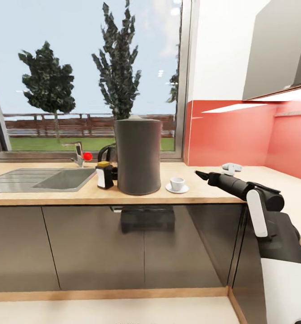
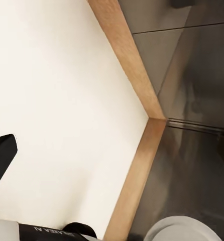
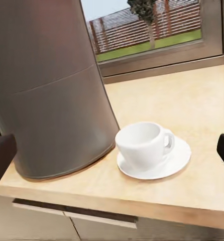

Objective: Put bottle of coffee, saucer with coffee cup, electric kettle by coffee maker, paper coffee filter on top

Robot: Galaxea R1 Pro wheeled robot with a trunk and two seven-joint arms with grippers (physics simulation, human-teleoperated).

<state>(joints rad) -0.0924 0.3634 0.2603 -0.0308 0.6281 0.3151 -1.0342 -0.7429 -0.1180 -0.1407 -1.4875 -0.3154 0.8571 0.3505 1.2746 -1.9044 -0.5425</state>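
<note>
Right gripper [image 1: 201,175], fingers spread and empty, faces the coffee cup [image 3: 142,144] on its saucer [image 3: 154,161] at the countertop's [image 1: 56,195] front edge, beside the coffee maker [image 1: 138,155].

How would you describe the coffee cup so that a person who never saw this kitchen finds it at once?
Start at the big window and look down to the wooden countertop below it. There the tall dark grey cylinder stands, and the coffee cup sits on the saucer beside it, on the side away from the sink. It is the one small white cup with a handle.
</note>
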